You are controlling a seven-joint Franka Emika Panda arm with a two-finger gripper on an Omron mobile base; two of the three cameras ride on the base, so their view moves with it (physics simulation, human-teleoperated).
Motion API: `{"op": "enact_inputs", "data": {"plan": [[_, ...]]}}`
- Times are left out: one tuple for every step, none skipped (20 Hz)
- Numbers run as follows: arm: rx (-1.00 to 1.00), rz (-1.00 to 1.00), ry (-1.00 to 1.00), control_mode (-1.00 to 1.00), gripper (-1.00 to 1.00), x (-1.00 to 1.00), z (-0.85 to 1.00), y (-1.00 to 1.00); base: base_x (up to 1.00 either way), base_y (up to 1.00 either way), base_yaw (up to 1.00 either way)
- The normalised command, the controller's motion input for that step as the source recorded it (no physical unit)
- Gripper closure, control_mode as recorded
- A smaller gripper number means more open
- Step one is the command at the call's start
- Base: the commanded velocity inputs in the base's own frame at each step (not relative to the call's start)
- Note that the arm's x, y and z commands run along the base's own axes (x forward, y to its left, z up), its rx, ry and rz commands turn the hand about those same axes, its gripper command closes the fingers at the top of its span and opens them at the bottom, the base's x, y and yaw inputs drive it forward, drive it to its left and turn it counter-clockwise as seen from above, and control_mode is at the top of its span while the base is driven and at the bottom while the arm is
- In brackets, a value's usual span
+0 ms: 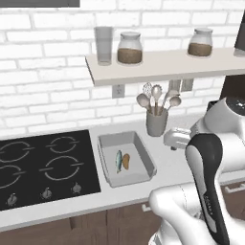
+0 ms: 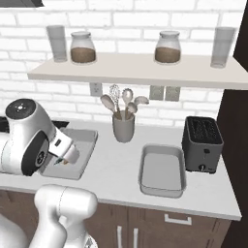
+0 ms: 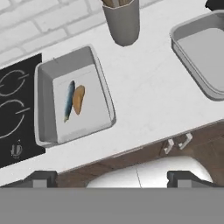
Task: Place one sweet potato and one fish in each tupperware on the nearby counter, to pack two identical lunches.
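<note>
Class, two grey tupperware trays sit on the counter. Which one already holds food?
The tupperware beside the stove, left of the utensil holder: a fish and a sweet potato lie inside. The tupperware by the toaster is empty.

Bare counter (image 3: 144, 87) lay open between the two tupperwares. The utensil holder (image 3: 122, 19) stood behind that gap, the toaster (image 2: 202, 144) at its right.

A black toaster (image 2: 202, 144) is standing near a grey utensil holder (image 2: 123, 127); two jars (image 2: 83, 47) are sitting on the wall shelf (image 2: 140, 69).
</note>
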Motion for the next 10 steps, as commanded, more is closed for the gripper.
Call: {"op": "enact_inputs", "data": {"plan": [[0.0,0.0,0.0,1.0,-1.0,0.0,0.0,0.0,-1.0,0.0,0.01],[0.0,0.0,0.0,1.0,-1.0,0.0,0.0,0.0,-1.0,0.0,0.0],[0.0,0.0,0.0,1.0,-1.0,0.0,0.0,0.0,-1.0,0.0,0.0],[0.0,0.0,0.0,1.0,-1.0,0.0,0.0,0.0,-1.0,0.0,0.0],[0.0,0.0,0.0,1.0,-1.0,0.0,0.0,0.0,-1.0,0.0,0.0],[0.0,0.0,0.0,1.0,-1.0,0.0,0.0,0.0,-1.0,0.0,0.0],[0.0,0.0,0.0,1.0,-1.0,0.0,0.0,0.0,-1.0,0.0,0.0],[0.0,0.0,0.0,1.0,-1.0,0.0,0.0,0.0,-1.0,0.0,0.0],[0.0,0.0,0.0,1.0,-1.0,0.0,0.0,0.0,-1.0,-0.07,0.0],[0.0,0.0,0.0,1.0,-1.0,0.0,0.0,0.0,-1.0,-0.14,0.0]]}}
